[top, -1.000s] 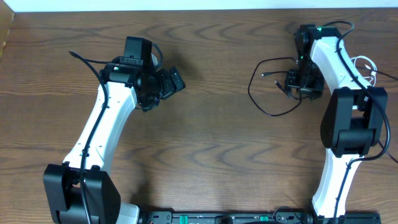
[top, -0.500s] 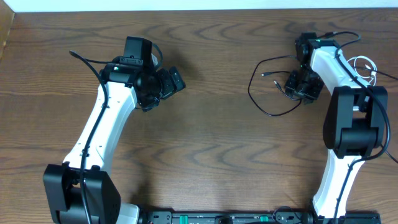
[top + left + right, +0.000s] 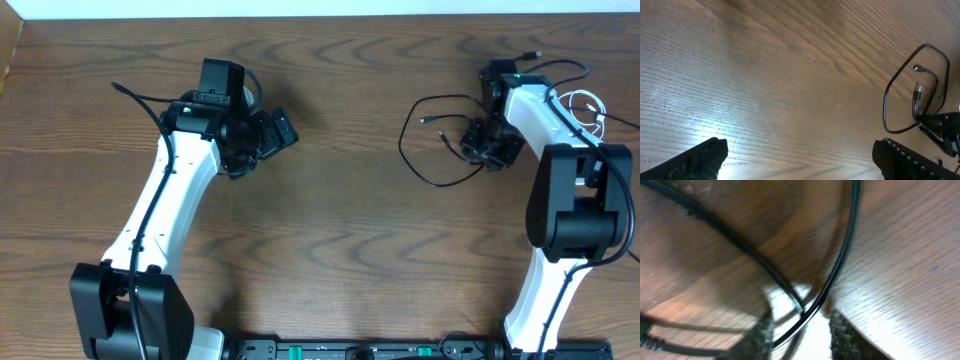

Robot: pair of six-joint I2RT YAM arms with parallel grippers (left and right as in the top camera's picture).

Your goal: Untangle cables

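Cables lie on the right half of the wooden bench (image 3: 340,230). The black cables (image 3: 402,148) form a loose loop just left of the right arm, and one small plug end (image 3: 424,120) points left inside that loop. Another black strand runs up past the right arm toward the far edge of the bench. A white cable (image 3: 585,103) sits coiled to the right of that arm, partly hidden behind it.

The right gripper (image 3: 485,142) is down at the right edge of the black loop. In the blurred right wrist view, its fingers (image 3: 757,340) stand a narrow way apart. One black cable (image 3: 852,230) curves down into the gap between them and crosses a second black strand there. The gap is wider than the cable, so the gripper is still closing rather than clamped on it.

The left gripper (image 3: 275,132) hangs over bare wood on the left half of the bench, well apart from the cables. It is spread wide and holds nothing. In the left wrist view its fingertips (image 3: 705,155) sit at the lower corners, with the black loop (image 3: 886,107) far off at the right edge.
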